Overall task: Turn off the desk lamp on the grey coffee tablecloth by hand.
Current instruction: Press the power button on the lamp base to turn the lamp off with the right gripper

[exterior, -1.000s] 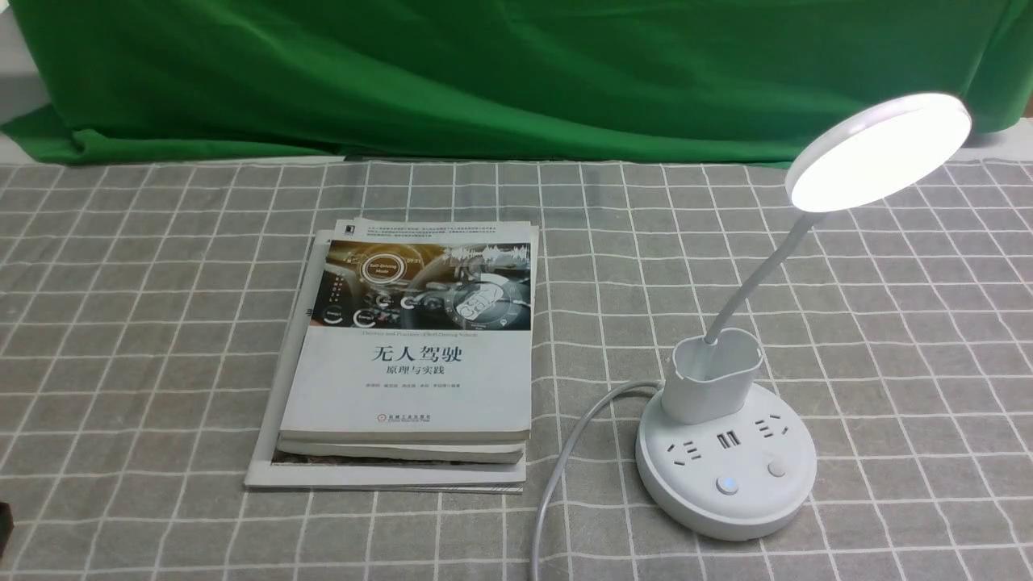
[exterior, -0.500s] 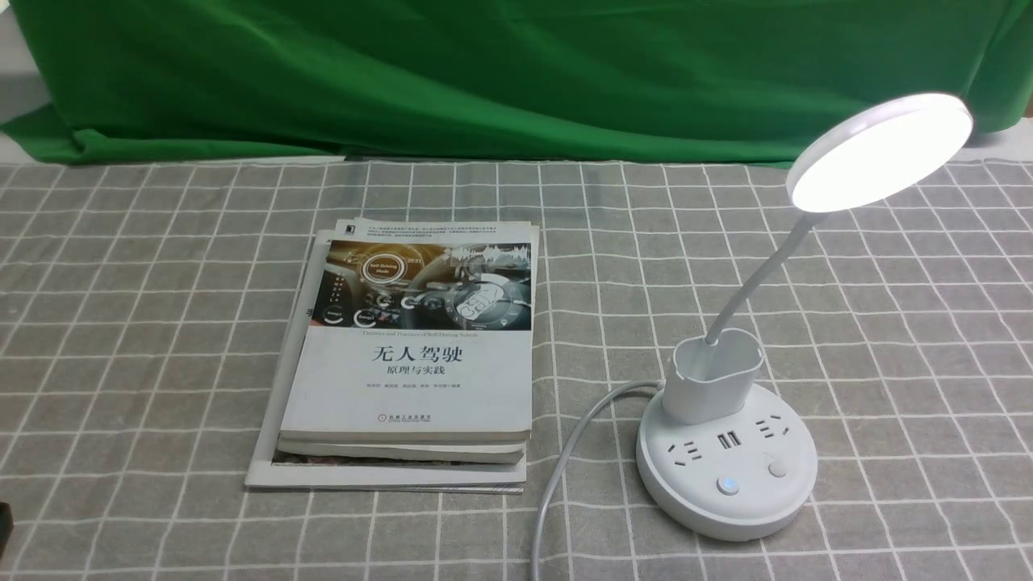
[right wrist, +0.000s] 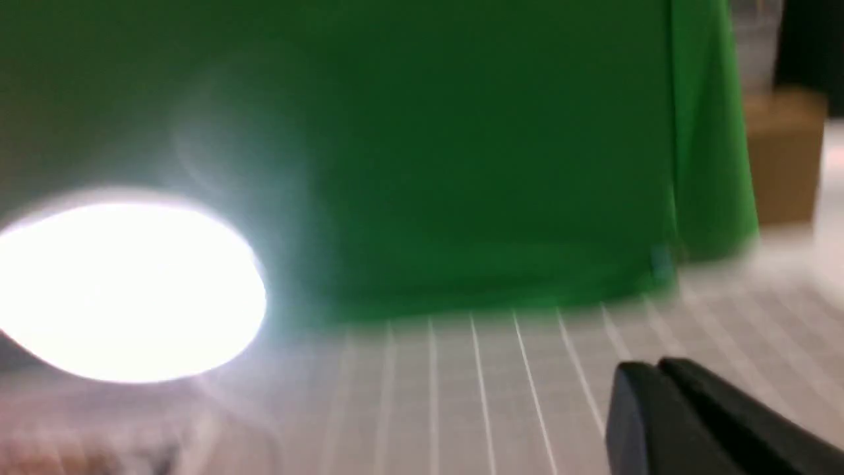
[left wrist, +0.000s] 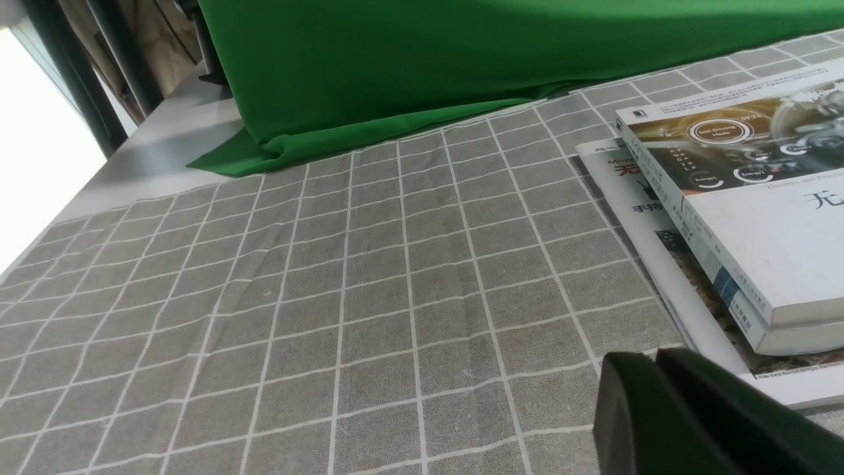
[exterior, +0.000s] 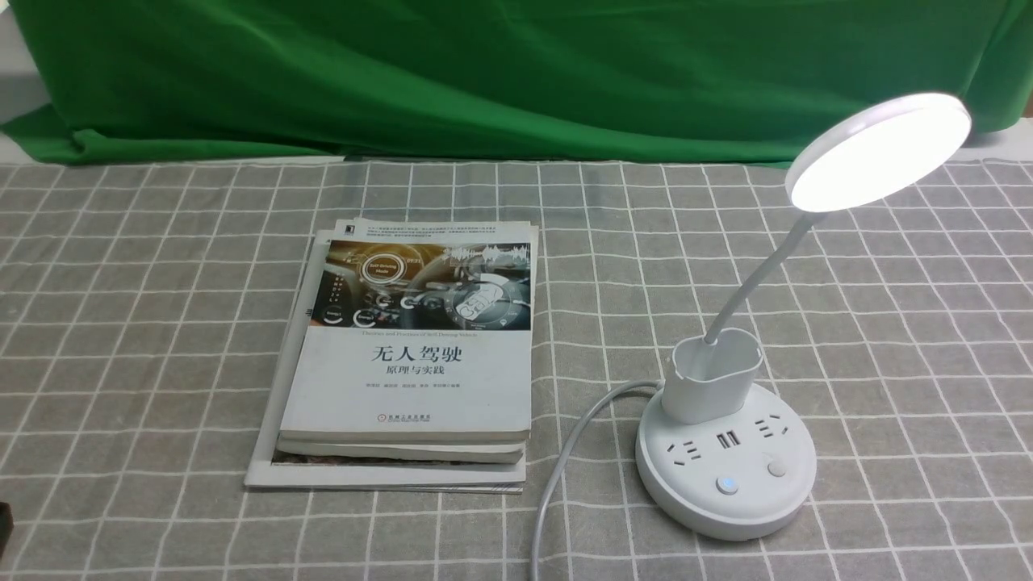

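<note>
Still, desk lamp lit, unmoved on grey coffee tablecloth

Lit white desk lamp upright on grey checked tablecloth.

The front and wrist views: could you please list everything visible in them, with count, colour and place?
grey coffee tablecloth: one, grey-brown with a white grid, covering the table.
green cloth: one, plain green, hanging along the far edge.
desk lamp: one, white, lit, on the tablecloth's right side.
buttons: two, white, on the lamp base; the left one glows blue.
cord: one, white, running from the lamp base toward the near edge.
books: two, mostly white covers, stacked left of the lamp.
magazine: one, white, under the books.
left pincer: one, black, over the tablecloth near the magazine, closed.
right pincer: one, black, facing the lamp head, closed; the picture is blurred.
</note>
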